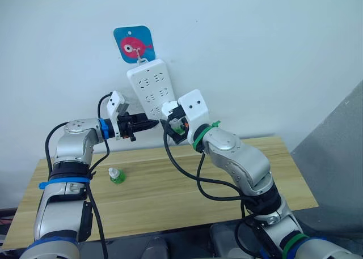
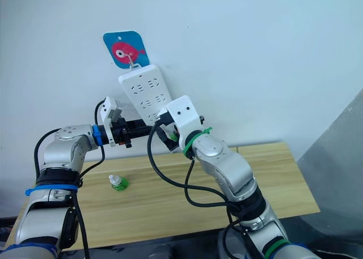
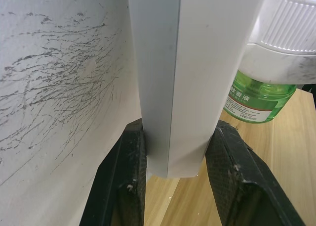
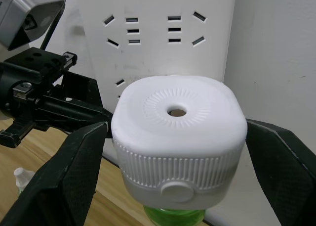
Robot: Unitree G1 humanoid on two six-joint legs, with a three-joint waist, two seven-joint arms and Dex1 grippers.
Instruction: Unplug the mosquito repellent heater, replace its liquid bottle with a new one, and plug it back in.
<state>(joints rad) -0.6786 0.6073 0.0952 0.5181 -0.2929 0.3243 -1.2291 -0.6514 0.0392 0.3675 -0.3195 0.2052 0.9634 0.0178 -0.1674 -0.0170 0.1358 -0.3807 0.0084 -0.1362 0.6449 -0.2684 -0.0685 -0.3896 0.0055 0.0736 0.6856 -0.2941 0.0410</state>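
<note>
Hanging on the wall from a fish hook, the power strip runs downward with its lower end well above the table. The left gripper is pinching that lower end: in the left wrist view its fingers press the strip's front and back faces, bracing it.

The heater sits against the strip's face near the bottom, seemingly plugged in, with its round vented top toward the right wrist camera and a green bottle beneath it. The right gripper straddles it, jaws spread wide; both fingers stand off the heater's sides, so it holds nothing yet. The heater lies straight ahead between those fingers, and its prongs presumably run into the strip, so pulling it free should mean closing on the body and drawing straight away from the face.

A second green bottle stands on the table, well below the left arm.
</note>
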